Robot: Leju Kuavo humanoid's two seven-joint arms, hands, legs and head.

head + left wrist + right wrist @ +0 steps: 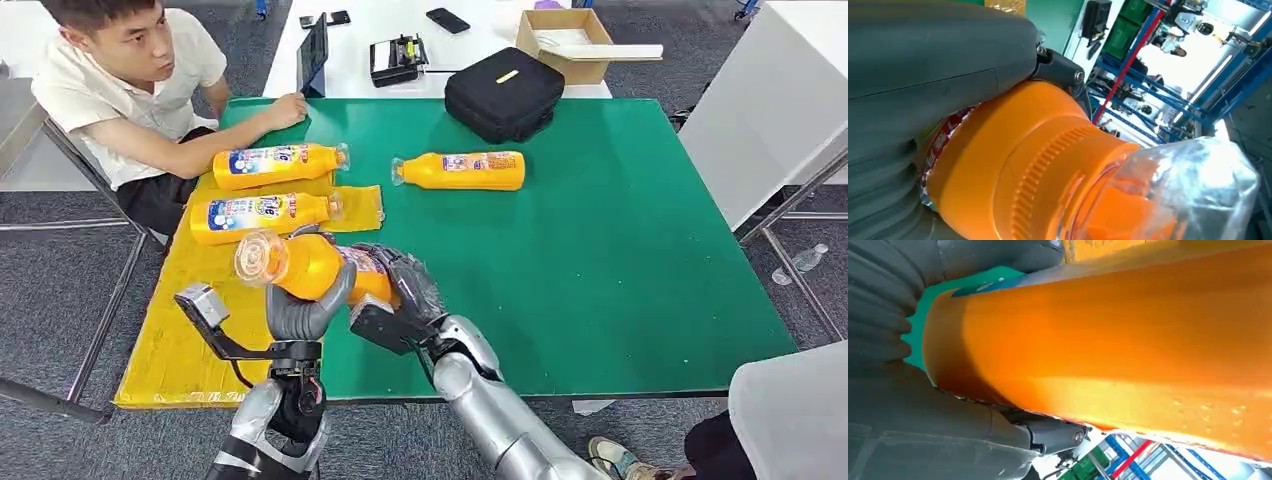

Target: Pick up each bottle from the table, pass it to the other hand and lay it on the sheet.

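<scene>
An orange bottle (300,264) with a clear cap hangs above the table's near left part, gripped by both hands at once. My left hand (305,303) wraps it near the neck, and the cap end (1168,190) looms close in the left wrist view. My right hand (402,285) holds its body (1128,335) from the other side. Two more orange bottles (275,163) (262,215) lie side by side at the far end of the yellow sheet (180,340). Another bottle (462,170) lies on the green table (620,250).
A person sits at the table's far left corner with a hand (285,108) resting on it. A black bag (503,92) sits at the far edge, with a cardboard box (570,42) behind. Another person's knee (790,410) is at the near right.
</scene>
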